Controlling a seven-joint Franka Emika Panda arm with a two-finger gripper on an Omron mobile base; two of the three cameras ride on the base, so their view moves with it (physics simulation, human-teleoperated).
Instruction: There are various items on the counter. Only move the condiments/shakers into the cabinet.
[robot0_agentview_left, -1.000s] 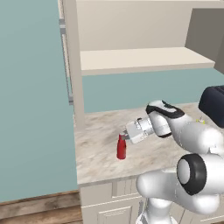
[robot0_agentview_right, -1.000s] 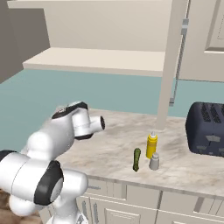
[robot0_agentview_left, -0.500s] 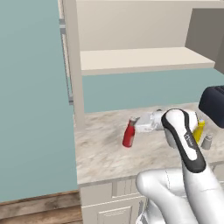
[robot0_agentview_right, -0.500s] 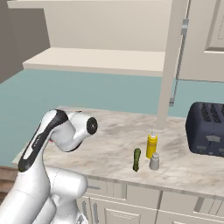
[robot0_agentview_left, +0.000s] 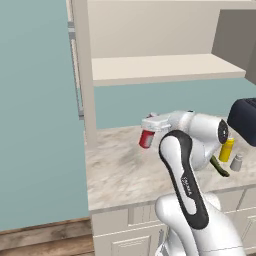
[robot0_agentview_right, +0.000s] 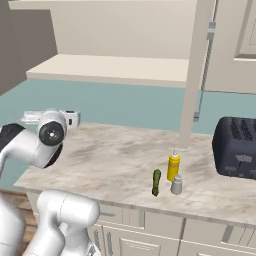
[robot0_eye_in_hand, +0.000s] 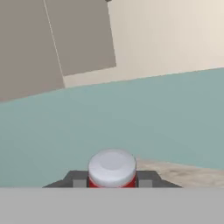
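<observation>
A: Where is the red bottle (robot0_agentview_left: 145, 139)?

B: It is in the hand (robot0_agentview_left: 148, 131), clenched between the two fingers and lifted above the worktop (robot0_agentview_left: 120, 170), below the shelf (robot0_agentview_left: 160, 68). In the hand view its white cap (robot0_eye_in_hand: 112, 167) sits between the finger tips.

A: What is around it?

B: On the worktop, well apart from it, stand one yellow bottle (robot0_agentview_right: 173, 166) and one grey shaker (robot0_agentview_right: 176, 185), just beside each other. One green vegetable (robot0_agentview_right: 156, 182) lies near them. One dark toaster (robot0_agentview_right: 237, 148) stands further to the right, by the wall.

A: Does something stand in the way?

B: The open right door of the cabinet hangs above the worktop. The shelf is bare. A grey-brown door (robot0_eye_in_hand: 48, 39) hangs open above.
</observation>
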